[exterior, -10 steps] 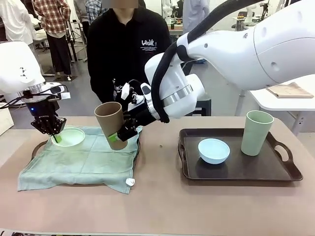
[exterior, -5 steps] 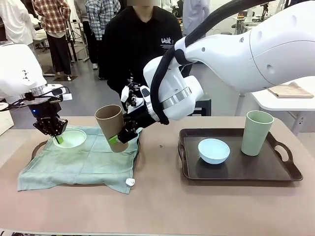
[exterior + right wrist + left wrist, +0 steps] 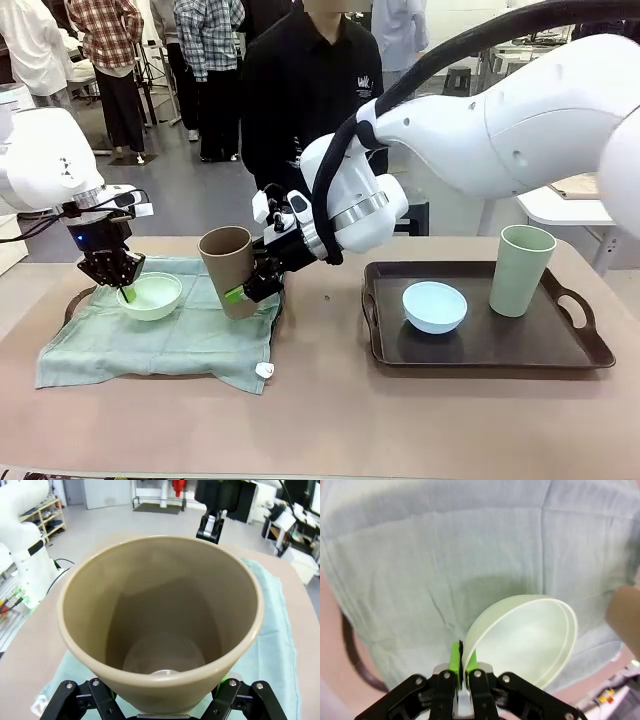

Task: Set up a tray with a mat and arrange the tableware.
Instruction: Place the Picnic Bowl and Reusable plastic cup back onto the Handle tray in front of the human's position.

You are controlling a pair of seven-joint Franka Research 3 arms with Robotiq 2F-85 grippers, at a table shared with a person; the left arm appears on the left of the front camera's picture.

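Fingers [image 3: 455, 656] pinch pale green bowl [image 3: 530, 637] over mat [image 3: 445, 545].

Front view: fixed, robot's side, faces across table [image 3: 320, 420] toward person [image 3: 300, 100] at far side. Left wrist view: close, looks down on mat [image 3: 470, 555] and pale green bowl [image 3: 530, 635]. Right wrist view: very close, looks into brown cup [image 3: 160, 630] mouth. All 3 views share the mat.

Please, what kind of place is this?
Likely a robotics lab: the right gripper holds a brown cup at a table, a white workbench stands behind, and people stand about on a bare floor.
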